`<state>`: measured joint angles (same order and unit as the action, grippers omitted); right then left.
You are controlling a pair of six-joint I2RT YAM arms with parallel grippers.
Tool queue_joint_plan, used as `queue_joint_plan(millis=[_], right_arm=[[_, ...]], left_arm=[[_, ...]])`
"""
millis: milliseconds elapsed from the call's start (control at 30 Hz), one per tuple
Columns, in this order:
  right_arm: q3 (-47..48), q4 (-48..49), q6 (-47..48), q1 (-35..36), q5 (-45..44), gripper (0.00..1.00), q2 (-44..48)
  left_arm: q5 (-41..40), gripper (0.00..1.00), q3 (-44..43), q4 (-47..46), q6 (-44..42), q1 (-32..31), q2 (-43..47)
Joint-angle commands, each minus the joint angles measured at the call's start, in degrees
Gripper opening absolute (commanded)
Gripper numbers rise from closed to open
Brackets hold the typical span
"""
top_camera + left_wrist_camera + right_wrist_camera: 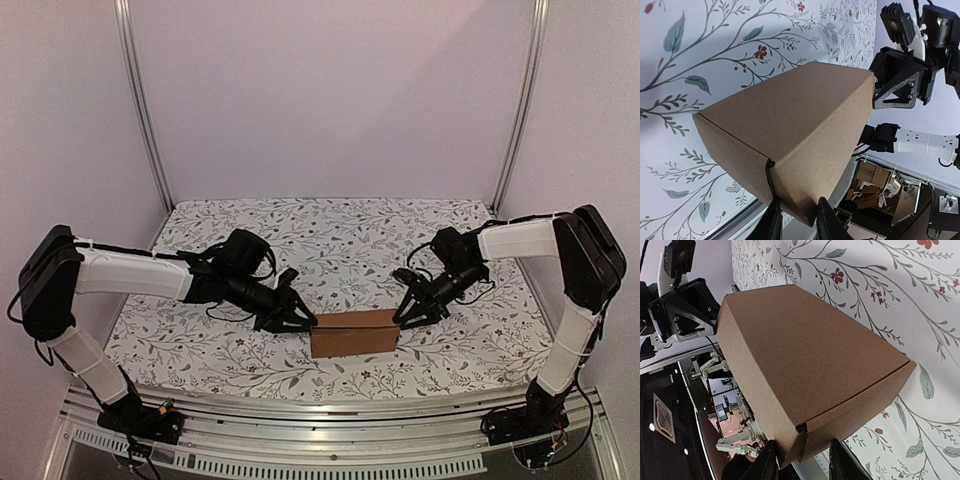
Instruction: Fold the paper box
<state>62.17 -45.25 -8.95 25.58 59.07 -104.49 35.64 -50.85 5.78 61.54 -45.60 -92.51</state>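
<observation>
Both arms reach inward, left pincer (304, 322) and right pincer (404, 317) spread astride opposite ends of the paper box (352, 334).

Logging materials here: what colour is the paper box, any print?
The paper box is plain brown, no print visible; clearest in the right wrist view.

left pincer (798, 221) fingers cut off at bottom edge, right pincer (805, 461) likewise

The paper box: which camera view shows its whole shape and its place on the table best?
The top external view: the whole closed paper box lies between the left gripper and the right gripper. Each wrist view shows it close up from one end, foreshortened.
</observation>
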Motion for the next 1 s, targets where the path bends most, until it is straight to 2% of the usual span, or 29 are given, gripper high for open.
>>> queue_joint_plan(millis=[0,333,467,600,767,967], right_arm=[[-0.51,-0.67,1.76,0.48,-9.02,0.31,-3.88],[1.09,-2.36,3.33,-0.27,-11.27,0.3,-6.84],[2.0,-2.87,3.63,-0.47,-9.6,0.3,-6.16],[2.13,-2.99,4.0,-0.49,-9.49,0.3,-5.09],[2.34,-3.08,4.14,-0.47,-10.03,0.31,-5.11],[2.49,-3.05,4.06,-0.47,-10.02,0.31,-5.46]], left_arm=[[-4.61,0.24,2.56,4.04,-2.43,-1.15,-5.56],[-6.19,0.23,2.19,5.9,-5.72,-1.07,-7.79],[-6.75,0.25,0.92,4.81,-6.95,-1.24,-3.13],[-9.56,0.27,-2.08,7.94,-8.39,-1.24,2.8],[-11.44,0.3,-3.01,11.6,-7.75,-1.24,4.55],[-6.38,0.32,2.21,0.94,-2.52,-0.96,2.02]])
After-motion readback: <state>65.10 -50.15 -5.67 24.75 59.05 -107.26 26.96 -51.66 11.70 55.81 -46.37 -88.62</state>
